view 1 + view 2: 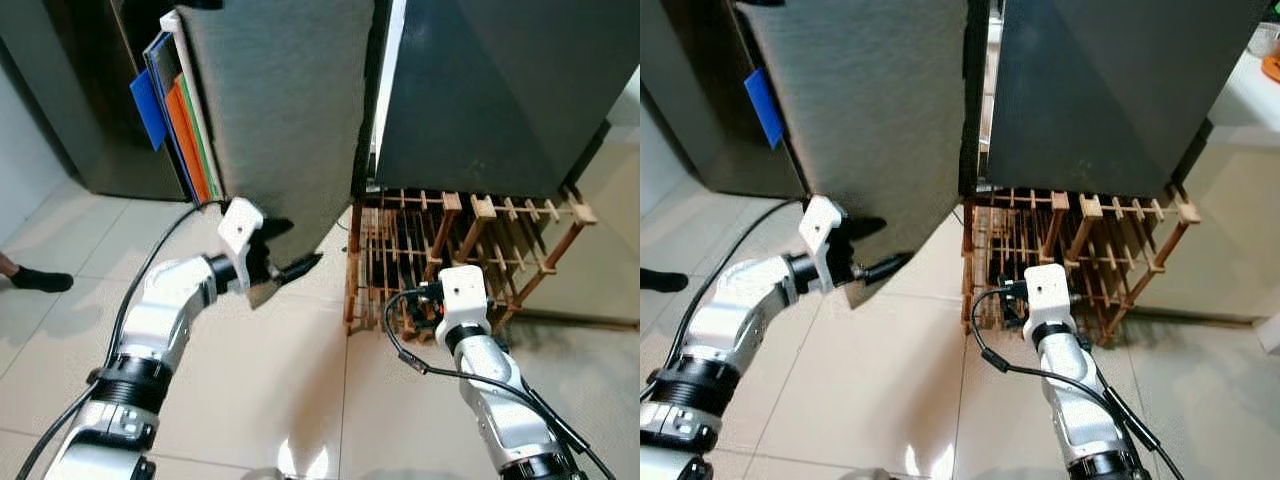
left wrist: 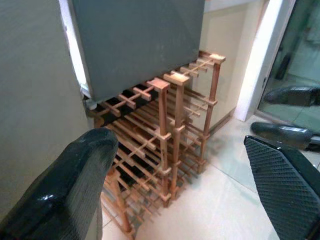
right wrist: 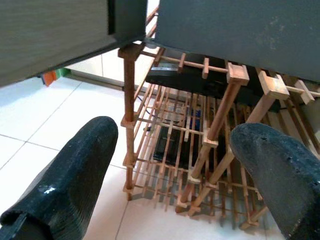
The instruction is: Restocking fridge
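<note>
The fridge stands before me with one grey door. Its door [image 1: 285, 100] is swung partly out, and a bright gap [image 1: 385, 90] shows between it and the fridge's darker side wall [image 1: 490, 90]. Blue, orange and green flat packs [image 1: 175, 110] stick out along the door's far edge. My left gripper [image 1: 290, 250] is raised at that door's lower corner, open, one finger [image 2: 65, 190] close beside the door face. Down at the right, my right gripper [image 3: 175, 175] is open and empty, pointing at the wooden rack.
A slatted wooden rack [image 1: 470, 250] stands on the tiled floor under the fridge's body, with dark flat items inside [image 3: 175, 142]. A person's foot in a black sock [image 1: 35, 278] is at the far left. Black cables [image 1: 420, 365] trail from both arms.
</note>
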